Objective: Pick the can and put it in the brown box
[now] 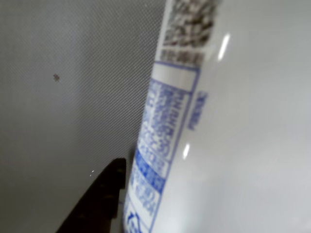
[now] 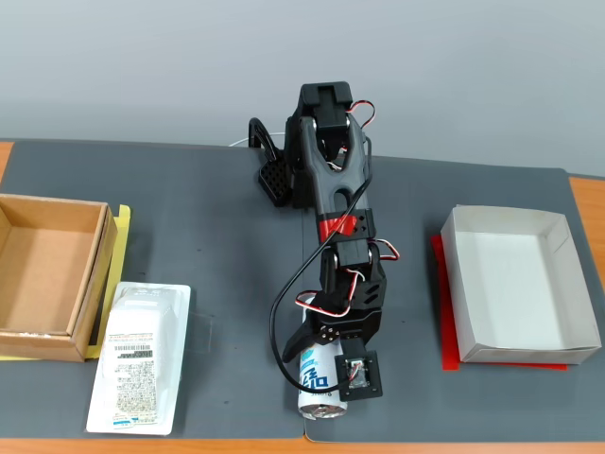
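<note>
The can (image 2: pixel 317 383) lies on its side near the mat's (image 2: pixel 217 284) front edge, at 6 o'clock from the arm's base, with the gripper (image 2: pixel 321 355) straddling it; whether it clamps, I cannot tell. Open mat stretches toward 9 o'clock past the white package (image 2: pixel 137 369) to the brown box (image 2: pixel 47 274) at the left edge. The white box (image 2: pixel 520 284) sits at 3 o'clock.

Fixed view: set high in front of the tabletop (image 2: pixel 189 199), looking down and back toward the grey wall, far enough to take in the brown box (image 2: pixel 47 274) at the left edge and the white box (image 2: pixel 520 293) at right. Wrist view: pressed very near the can (image 1: pixel 233 136), filling the right half, dark tool (image 1: pixel 97 204) tip at bottom left. Shared: can (image 2: pixel 317 374) and grey mat.
</note>
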`<action>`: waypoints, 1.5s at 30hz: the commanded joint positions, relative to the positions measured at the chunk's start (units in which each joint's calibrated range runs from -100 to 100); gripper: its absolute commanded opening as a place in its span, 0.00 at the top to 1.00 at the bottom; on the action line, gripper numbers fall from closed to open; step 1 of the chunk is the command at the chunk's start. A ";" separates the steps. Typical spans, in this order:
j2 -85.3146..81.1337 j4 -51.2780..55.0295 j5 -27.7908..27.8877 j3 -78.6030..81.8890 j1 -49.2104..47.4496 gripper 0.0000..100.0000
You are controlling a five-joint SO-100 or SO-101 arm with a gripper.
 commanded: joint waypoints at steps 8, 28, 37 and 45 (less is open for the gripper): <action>-0.27 -0.48 0.10 -3.83 2.61 0.60; 1.34 -0.57 0.10 -3.92 2.04 0.91; 0.75 7.59 0.41 -14.06 2.20 0.91; -6.20 21.90 6.35 -29.45 4.88 0.91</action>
